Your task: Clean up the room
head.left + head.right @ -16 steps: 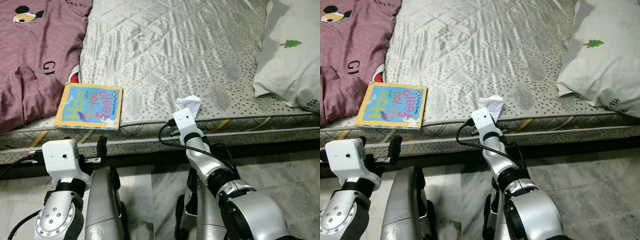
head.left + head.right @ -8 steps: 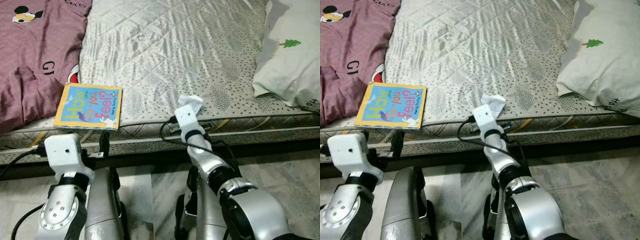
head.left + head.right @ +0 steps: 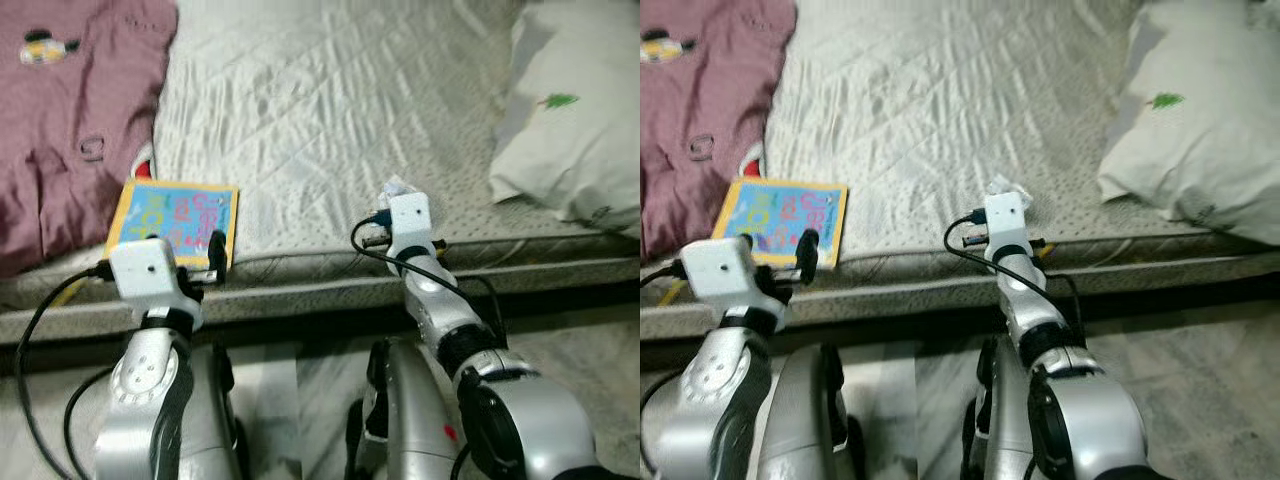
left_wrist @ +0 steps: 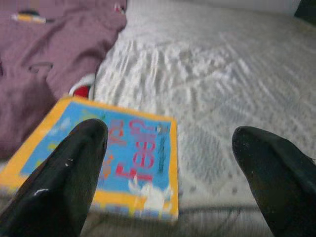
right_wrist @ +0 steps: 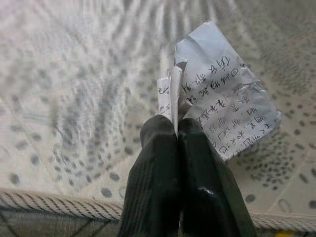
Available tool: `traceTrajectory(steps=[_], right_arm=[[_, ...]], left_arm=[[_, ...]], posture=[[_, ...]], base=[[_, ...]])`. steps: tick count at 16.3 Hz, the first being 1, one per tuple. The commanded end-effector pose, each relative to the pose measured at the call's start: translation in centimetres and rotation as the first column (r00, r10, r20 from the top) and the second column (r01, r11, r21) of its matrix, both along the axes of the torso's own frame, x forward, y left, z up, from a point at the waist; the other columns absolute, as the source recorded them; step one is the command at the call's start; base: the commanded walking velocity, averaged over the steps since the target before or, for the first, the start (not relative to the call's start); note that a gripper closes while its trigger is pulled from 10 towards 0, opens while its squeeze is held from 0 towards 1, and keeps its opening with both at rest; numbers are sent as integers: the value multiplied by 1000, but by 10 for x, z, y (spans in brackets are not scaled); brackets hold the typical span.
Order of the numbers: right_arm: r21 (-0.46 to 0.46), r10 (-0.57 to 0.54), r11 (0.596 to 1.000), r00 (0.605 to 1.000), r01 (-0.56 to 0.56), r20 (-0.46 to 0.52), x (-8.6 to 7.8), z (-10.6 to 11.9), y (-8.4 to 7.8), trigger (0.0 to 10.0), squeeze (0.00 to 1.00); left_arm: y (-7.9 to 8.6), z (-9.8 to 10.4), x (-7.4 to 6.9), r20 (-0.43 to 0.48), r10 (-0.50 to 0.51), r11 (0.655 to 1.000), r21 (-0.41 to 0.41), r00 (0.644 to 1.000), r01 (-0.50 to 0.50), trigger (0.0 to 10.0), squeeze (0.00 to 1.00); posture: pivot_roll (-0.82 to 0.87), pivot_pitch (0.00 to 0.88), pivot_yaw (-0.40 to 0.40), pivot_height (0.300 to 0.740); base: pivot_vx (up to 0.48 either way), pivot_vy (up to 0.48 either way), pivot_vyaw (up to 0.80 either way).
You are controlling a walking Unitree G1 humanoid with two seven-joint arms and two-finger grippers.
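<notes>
Paper: a crumpled white paper, creased and covered with dark handwriting, is held over the near edge of the bed; an edge of it is seen behind the right wrist housing in the head views.
Right end effector: the right end effector is seen with its two black fingers pressed together, and a fold of the paper is pinched between their tips.
Left end effector: the left end effector is held with its fingers wide apart, just above the near edge of the bed, in front of the book.
Book: a thin book with a yellow border and a blue cover with coloured lettering is laid flat at the bed's near edge, just beside the blanket.
Blanket: a maroon blanket with a cartoon print is spread over the bed's left side.
Pillow: a white pillow with a small green tree mark is set at the bed's right side, well apart from the paper.
Bed cover: a grey quilted cover with a speckled pattern is seen between blanket and pillow.
Floor: a pale marbled floor is seen below the bed edge.
</notes>
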State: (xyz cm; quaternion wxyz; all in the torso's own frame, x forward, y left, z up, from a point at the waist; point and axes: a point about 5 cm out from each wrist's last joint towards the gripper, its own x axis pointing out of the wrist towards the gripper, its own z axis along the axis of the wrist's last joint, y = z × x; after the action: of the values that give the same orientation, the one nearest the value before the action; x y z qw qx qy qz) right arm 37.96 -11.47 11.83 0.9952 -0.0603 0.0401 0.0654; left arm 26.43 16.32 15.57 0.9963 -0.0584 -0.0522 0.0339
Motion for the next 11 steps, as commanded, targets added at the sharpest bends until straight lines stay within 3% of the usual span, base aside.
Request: traceTrajectory(steps=[1,2,3,4,5,7,11], right_arm=[[57,3,998,1000,-4,5,-1,0,-2,0,0],[72,16,997,1000,-16,11,-1,1,0,353,0],[79,34,996,999,-37,28,0,6,2,9373,0],[76,49,996,995,-56,92,-2,11,2,10000,0],[105,52,992,991,-65,122,-5,13,0,10000,0],[219,40,973,985,-77,168,-5,22,-7,10000,0],[275,13,958,972,-79,234,-2,37,-11,10000,0]], left_arm=[[3,-3,4,4,13,1000,11,1000,-13,10000,0],[3,-4,7,12,16,1000,15,1000,-17,10000,0],[4,-6,15,8,20,1000,14,1000,-20,10000,0],[4,-7,22,17,26,1000,3,1000,-26,10000,0],[3,-5,27,54,14,999,41,998,-17,10000,0],[6,-5,37,79,22,999,33,997,-24,10000,0],[11,-8,44,94,31,999,41,995,-35,10000,0]], posture=[[75,47,-49,538],[68,31,-45,538],[50,0,-38,538],[37,0,-32,538],[32,0,-31,538],[27,0,-29,538],[23,0,-16,572]], base=[[0,0,0],[0,0,0],[0,0,0],[0,0,0],[0,0,0],[0,0,0],[0,0,0]])
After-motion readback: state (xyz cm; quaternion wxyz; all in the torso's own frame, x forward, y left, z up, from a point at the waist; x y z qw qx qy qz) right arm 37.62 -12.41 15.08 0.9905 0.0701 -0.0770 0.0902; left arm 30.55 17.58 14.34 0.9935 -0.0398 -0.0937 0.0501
